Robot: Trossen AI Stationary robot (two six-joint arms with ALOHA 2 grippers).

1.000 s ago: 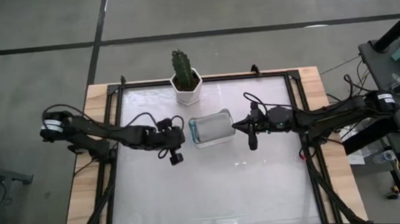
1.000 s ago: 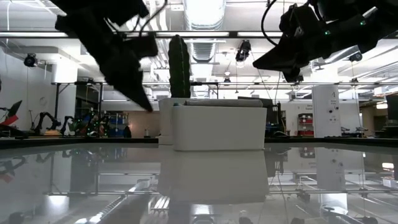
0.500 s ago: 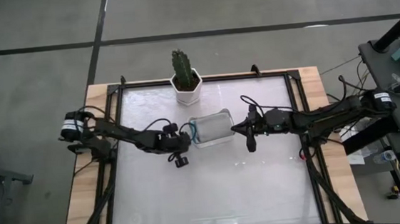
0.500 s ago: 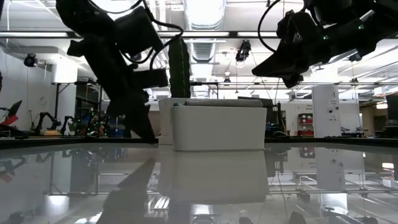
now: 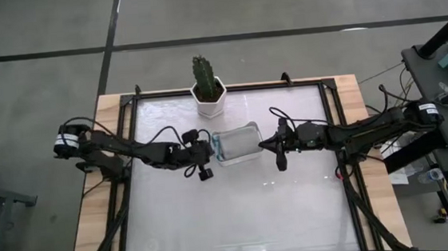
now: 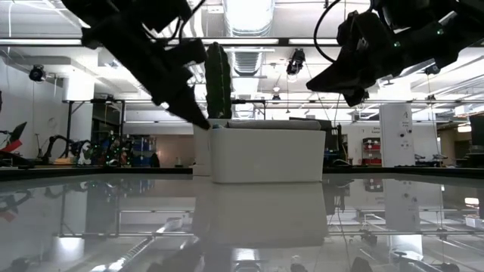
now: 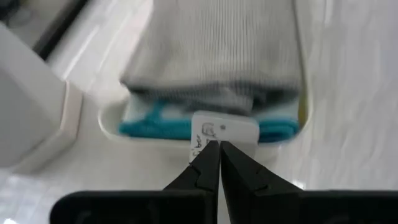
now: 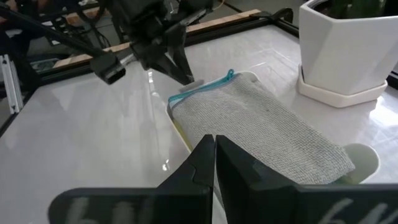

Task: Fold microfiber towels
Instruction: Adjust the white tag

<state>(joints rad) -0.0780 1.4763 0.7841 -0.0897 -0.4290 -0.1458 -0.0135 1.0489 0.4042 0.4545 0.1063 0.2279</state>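
You have two pincers over the tabletop, and one white tray sits between them, the left pincer at one short end and the right pincer at the other. Both have their fingers pressed together, and neither is holding a cloth. The tip of your left pincer is right at the tray's near rim, touching or almost touching a small white label that sticks out from the stack; whether it actually pinches the label cannot be told. The microfiber towels lie stacked inside the tray: a grey towel on top (ribbed and folded flat, covering most of the pile), a bright blue towel showing as a band just ahead of the left pincer, and a sliver of yellow towel at one corner. That makes three cloths you can count by colour; any others beneath are hidden. Your right pincer hovers just off the tray's other end, above the tabletop and not touching the tray. One white hexagonal pot with one cactus stands just beyond the tray, on the far side from both pincers' line.
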